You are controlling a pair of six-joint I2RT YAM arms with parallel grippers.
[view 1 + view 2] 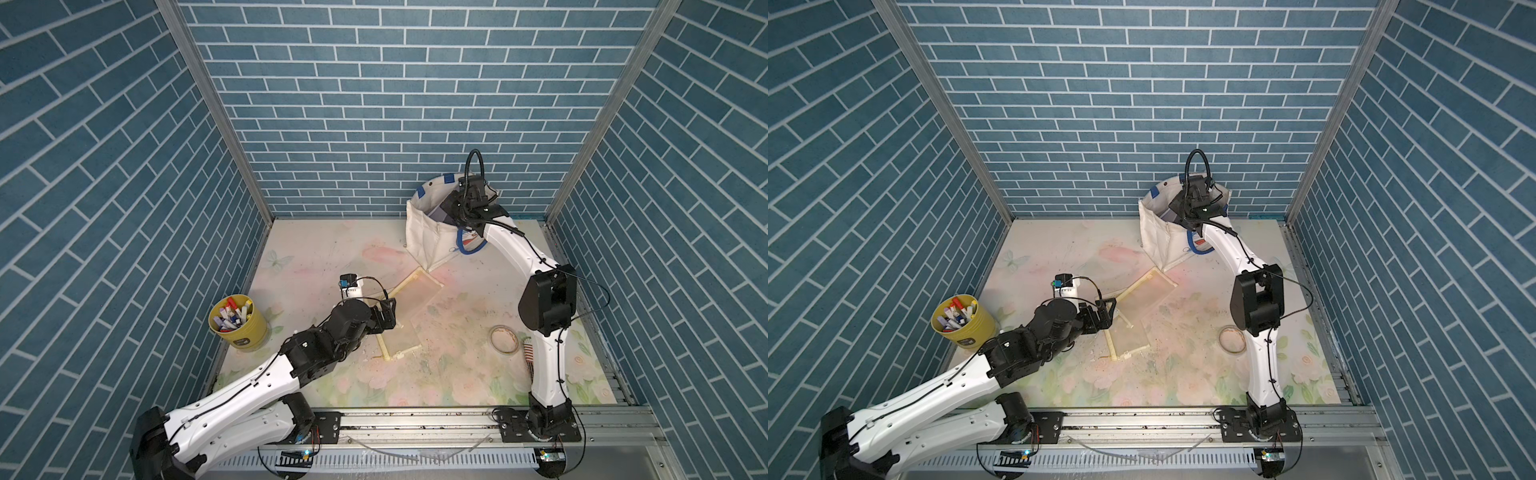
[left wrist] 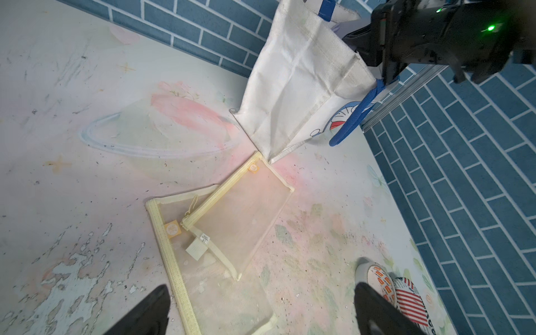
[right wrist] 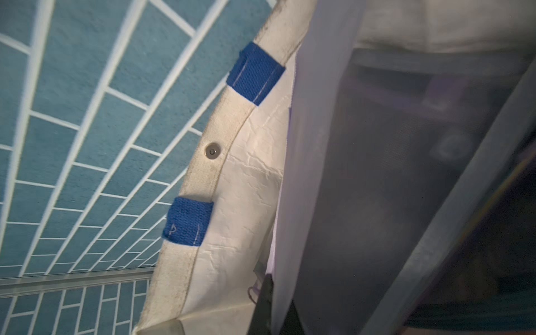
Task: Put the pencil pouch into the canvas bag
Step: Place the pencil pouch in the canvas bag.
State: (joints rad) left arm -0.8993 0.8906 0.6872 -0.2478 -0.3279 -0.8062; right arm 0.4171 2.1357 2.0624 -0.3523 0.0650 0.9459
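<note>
Left fingers (image 2: 145, 313) spread, right fingers (image 3: 262, 307) gripping one pencil pouch (image 3: 377, 203) in one canvas bag (image 1: 424, 237)

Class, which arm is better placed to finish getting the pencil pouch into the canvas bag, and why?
Right. The right gripper is at the mouth of the canvas bag, apparently shut on the lavender pencil pouch. The left gripper hangs open over yellow mesh pouches on the table.

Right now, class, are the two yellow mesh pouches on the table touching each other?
Touching. The left wrist view shows the smaller yellow pouch lying overlapped on the larger yellow pouch.
</note>
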